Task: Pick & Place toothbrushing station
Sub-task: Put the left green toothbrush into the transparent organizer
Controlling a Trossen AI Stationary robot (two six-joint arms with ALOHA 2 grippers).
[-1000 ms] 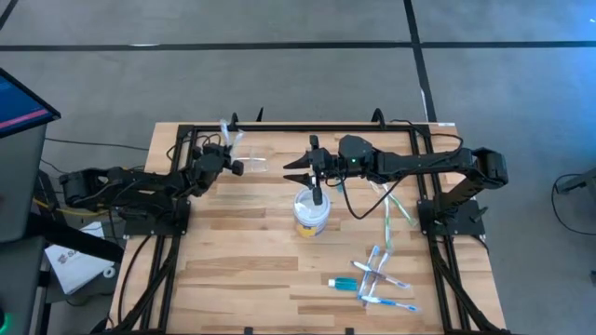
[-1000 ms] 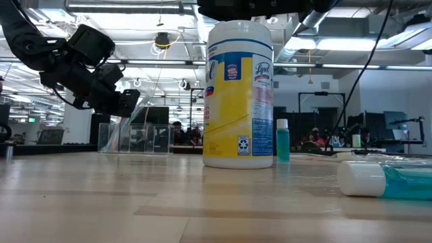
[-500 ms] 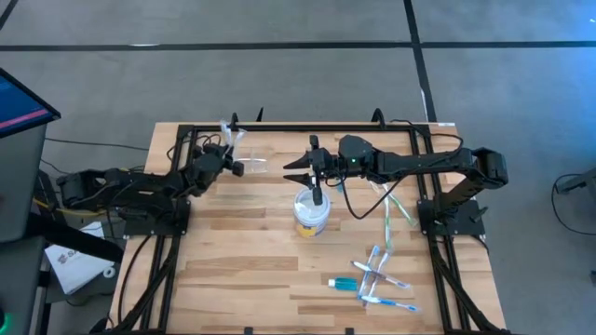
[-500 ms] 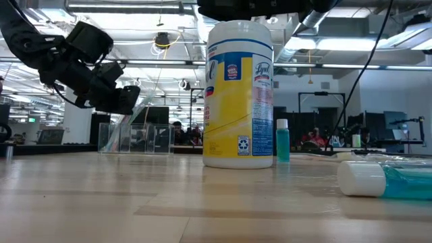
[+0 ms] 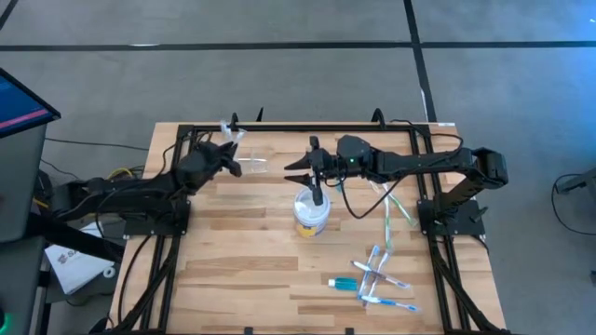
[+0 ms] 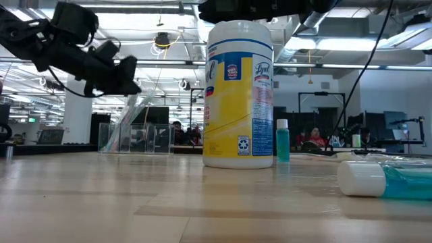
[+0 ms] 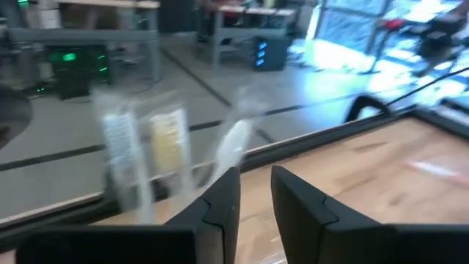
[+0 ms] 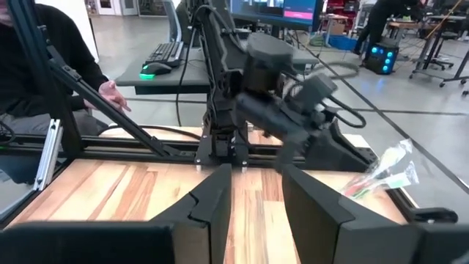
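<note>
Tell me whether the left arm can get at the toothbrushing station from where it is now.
Probably yes. The left hand hangs open just above and beside the clear toothbrushing station at the table's far left edge, with nothing between them; the wipes tub stands well clear.

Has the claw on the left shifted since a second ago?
Yes. In the low view the left gripper has risen, now well above the toothbrushing station and higher against the wipes tub.

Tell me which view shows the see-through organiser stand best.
The low view: the organiser stand stands upright on the table below the left hand. The high view shows a faint patch; the left wrist view blurs it; the right wrist view misses it.
</note>
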